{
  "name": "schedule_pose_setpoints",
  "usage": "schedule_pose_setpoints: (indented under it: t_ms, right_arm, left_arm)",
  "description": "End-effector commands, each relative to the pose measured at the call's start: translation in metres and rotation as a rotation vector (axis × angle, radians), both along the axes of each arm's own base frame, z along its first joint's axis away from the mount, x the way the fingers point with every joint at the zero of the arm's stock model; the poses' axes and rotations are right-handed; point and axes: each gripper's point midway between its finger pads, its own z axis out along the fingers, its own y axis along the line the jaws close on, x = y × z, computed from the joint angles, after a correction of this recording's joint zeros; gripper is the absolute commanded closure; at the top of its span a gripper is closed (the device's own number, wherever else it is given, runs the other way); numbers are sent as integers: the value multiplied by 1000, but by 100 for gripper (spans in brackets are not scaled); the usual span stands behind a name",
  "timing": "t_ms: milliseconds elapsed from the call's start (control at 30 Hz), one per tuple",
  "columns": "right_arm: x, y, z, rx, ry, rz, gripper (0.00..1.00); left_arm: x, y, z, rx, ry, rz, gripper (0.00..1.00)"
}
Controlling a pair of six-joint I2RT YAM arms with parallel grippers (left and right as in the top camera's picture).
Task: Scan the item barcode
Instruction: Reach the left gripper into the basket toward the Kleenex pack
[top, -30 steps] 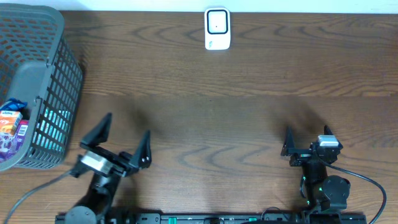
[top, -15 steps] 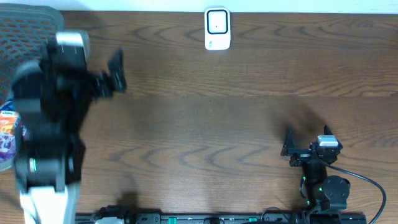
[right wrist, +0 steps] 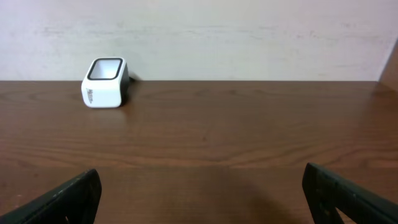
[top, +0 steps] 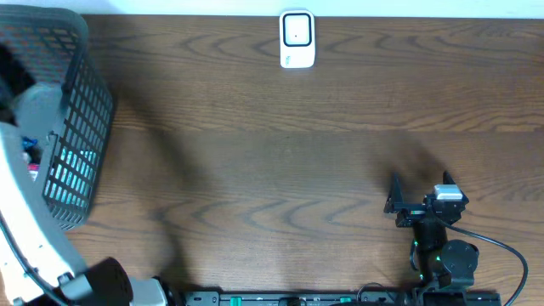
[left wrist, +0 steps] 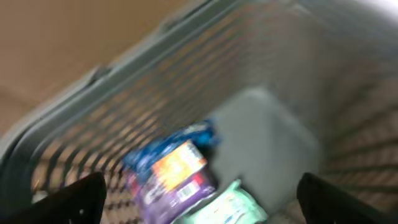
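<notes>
— Where is the item to scan?

— The blue, orange and purple packet [left wrist: 171, 177] lies inside the grey slatted plastic basket [left wrist: 124, 93], on its floor near the side wall.

— Which way does it run?

— The view is blurred. Its long axis seems to slant, with the blue end toward the basket's far wall and the purple end toward the camera. A white barcode label can be made out on the purple part.

— What sits around it?

— A pale green packet [left wrist: 231, 206] touches its purple end. The basket's walls stand around both.

— And the hands?

— The left gripper [left wrist: 208, 202] hangs over the basket's opening, fingers wide apart, holding nothing. The white left arm [top: 25, 221] covers the basket's near side from above. The right gripper [top: 419, 189] rests on the dark wooden table [top: 280, 144], well to the right of the basket, jaws spread and empty.

— The reader?

— The small white box-shaped scanner [top: 297, 39] stands well right of the basket, at the table's far edge.
</notes>
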Motion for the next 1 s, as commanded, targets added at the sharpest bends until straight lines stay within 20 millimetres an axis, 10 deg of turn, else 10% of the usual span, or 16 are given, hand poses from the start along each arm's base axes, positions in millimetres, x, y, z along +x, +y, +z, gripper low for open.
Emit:
schedule_pose_setpoints:
  t_ms: [0,367,533,967]
  right_arm:
    - [0,0,-1,-15,0,0,1]
    - [0,0,-1,-15,0,0,1]
    - [0,0,-1,-15,-1,0,1]
    - [0,0,-1,-15,-1,0,1]
  left_arm:
    - [-27,30,-13,-36,11,164,2]
    - [-78,54,-107,-184,223,297,12]
    - [-66,46,-155,-242,267,174,7]
    - [-18,55,-205,-243,288,-93,7]
